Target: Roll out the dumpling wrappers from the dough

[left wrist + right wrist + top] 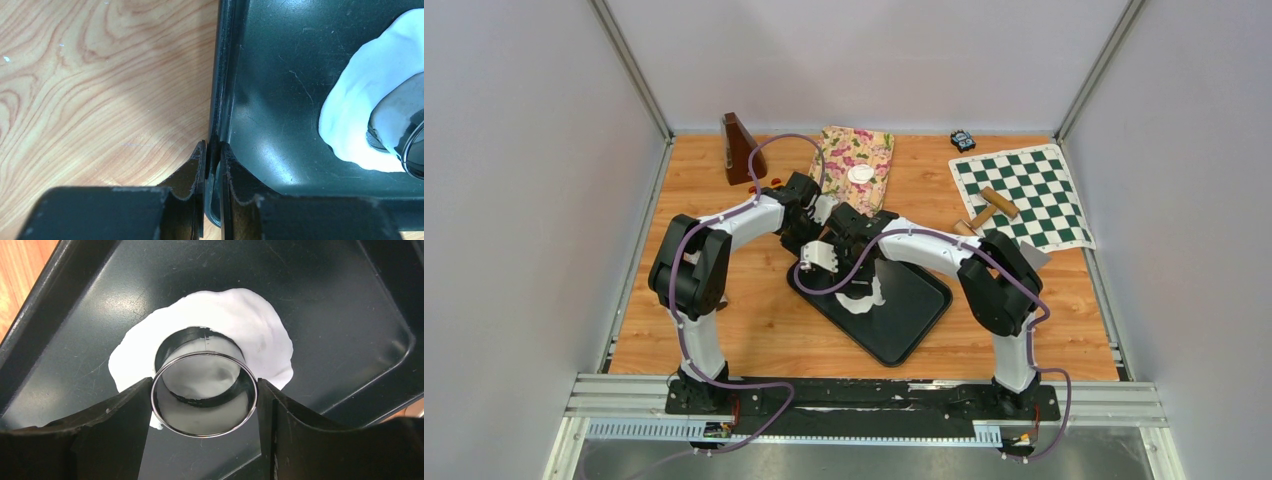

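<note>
In the middle of the top view, the left gripper [214,160] pinches the left rim of the black rectangular tray [220,100]. The right gripper [204,385] clasps a shiny round ring cutter [200,337] between its fingers. The cutter stands on the irregular white dough sheet [250,325] inside the tray. Farther back, at upper centre, a round white dumpling wrapper [860,174] lies on a floral cloth [876,150].

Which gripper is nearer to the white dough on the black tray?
Right. The right gripper holds the ring cutter standing on the dough; the left gripper clamps the tray rim, apart from the dough.
</note>
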`<state>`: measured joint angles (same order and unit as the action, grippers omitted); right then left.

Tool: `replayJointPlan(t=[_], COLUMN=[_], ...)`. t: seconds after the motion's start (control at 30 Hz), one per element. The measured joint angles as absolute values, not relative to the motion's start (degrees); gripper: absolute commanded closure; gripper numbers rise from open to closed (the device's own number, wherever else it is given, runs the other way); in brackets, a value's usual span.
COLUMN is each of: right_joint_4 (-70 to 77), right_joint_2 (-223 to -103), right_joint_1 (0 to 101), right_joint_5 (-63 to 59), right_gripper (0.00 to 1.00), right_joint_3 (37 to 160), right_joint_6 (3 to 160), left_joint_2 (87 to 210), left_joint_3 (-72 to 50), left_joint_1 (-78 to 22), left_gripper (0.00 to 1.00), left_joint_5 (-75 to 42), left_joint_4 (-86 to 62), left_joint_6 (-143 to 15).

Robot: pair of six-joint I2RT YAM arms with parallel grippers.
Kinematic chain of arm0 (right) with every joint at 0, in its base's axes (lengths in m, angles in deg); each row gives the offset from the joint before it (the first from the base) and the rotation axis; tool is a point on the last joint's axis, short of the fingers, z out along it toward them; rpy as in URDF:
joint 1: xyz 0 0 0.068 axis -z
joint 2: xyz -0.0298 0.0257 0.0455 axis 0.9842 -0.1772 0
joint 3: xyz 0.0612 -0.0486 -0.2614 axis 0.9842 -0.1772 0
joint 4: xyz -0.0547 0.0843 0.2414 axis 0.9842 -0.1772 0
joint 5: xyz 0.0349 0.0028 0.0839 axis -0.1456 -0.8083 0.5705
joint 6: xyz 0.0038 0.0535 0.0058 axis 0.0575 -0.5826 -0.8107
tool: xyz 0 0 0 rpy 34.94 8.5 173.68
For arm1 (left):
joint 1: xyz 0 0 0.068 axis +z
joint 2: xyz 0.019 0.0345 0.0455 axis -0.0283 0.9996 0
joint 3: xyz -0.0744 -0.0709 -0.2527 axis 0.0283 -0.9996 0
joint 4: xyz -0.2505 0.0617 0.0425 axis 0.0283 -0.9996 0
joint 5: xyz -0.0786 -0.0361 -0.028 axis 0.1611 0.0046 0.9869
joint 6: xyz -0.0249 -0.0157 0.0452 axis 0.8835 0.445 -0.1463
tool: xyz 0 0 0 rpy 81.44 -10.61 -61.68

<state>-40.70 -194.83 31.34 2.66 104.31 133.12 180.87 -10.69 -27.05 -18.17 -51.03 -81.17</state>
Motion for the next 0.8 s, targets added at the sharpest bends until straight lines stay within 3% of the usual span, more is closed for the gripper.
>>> replayJointPlan(t=[0.8], right_joint_4=[-41.4], right_joint_2=[-196.3], right_joint_1=[30.4], right_joint_5=[2.7], right_gripper=[0.55], right_joint_3=[106.9], right_joint_6=[129.5], left_joint_2=[180.9], left_joint_3=[-10.7], left_joint_1=[-27.1], left_gripper=[1.0], left_joint_5=[-18.5], left_joint_4=[-51.0], left_joint_6=[-80.8])
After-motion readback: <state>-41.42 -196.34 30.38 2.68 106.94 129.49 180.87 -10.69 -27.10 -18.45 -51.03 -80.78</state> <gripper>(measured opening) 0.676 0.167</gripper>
